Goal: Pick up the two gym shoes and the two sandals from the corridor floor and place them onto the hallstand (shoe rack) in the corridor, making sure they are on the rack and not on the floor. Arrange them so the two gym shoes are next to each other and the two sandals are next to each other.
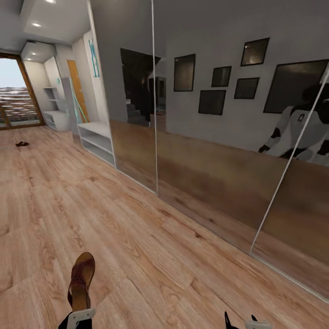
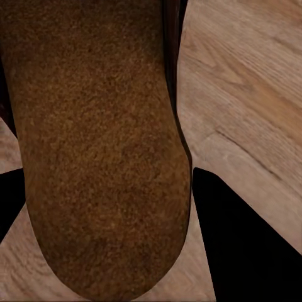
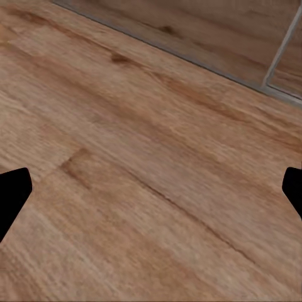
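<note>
On the far left, a second sandal (image 1: 21, 144) is seen lying on the corridor floor (image 1: 137, 237). A brown sandal (image 1: 81, 279) is held pinched in the left gripper (image 1: 75, 315). Farther along stands the hallstand (image 1: 57, 119). The right gripper's (image 3: 151, 201) fingers are spread wide, holding nothing.

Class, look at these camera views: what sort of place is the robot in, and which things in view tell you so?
Most likely a home corridor or entrance hall: a long wood-plank floor, mirrored wardrobe doors along one wall, a low open shoe rack beyond them, and a glazed door at the far end.
</note>
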You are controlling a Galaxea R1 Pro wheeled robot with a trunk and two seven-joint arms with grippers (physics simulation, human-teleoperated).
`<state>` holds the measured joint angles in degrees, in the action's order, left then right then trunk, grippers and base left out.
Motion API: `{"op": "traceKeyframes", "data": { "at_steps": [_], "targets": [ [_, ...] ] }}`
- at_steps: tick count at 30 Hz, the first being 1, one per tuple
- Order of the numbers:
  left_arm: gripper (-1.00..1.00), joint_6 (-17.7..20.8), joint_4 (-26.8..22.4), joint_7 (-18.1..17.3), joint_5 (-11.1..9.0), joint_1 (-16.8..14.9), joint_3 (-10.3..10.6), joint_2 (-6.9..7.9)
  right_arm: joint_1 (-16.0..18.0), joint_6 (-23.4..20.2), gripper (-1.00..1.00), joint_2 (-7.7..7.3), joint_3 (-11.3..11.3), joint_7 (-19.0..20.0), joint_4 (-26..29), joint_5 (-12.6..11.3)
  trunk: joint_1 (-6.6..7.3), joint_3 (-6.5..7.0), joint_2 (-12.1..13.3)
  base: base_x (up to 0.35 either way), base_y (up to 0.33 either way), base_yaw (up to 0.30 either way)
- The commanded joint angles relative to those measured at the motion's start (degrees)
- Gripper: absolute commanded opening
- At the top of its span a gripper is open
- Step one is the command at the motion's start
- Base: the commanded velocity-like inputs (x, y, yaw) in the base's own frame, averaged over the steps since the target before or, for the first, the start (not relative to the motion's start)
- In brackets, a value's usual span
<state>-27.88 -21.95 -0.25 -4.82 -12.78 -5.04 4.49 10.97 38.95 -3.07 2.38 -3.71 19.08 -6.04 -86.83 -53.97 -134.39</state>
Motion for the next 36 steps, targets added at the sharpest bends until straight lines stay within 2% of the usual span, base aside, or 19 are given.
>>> {"op": "traceKeyframes", "data": {
  "at_steps": [1,25,36],
  "targets": [
    [-1.00,-0.15,0.07,0.05,-0.37,-0.05,0.14,0.00,0.01,0.20,1.00,-0.07,0.24,-0.04,0.00,-0.53,-0.01,-0.05,-0.02,0.243,0.062,0.279],
    [-1.00,-0.24,1.68,0.07,-0.54,-0.05,-0.10,-0.10,0.01,0.21,1.00,-0.15,0.34,-0.07,-0.01,-0.55,-0.01,-0.05,-0.02,0.290,0.166,0.279],
    [-1.00,-0.24,1.78,0.07,-0.54,-0.05,-0.14,-0.10,0.01,0.19,1.00,-0.26,0.27,-0.07,-0.01,-0.55,-0.01,-0.05,-0.02,0.328,0.048,0.279]
  ]
}}
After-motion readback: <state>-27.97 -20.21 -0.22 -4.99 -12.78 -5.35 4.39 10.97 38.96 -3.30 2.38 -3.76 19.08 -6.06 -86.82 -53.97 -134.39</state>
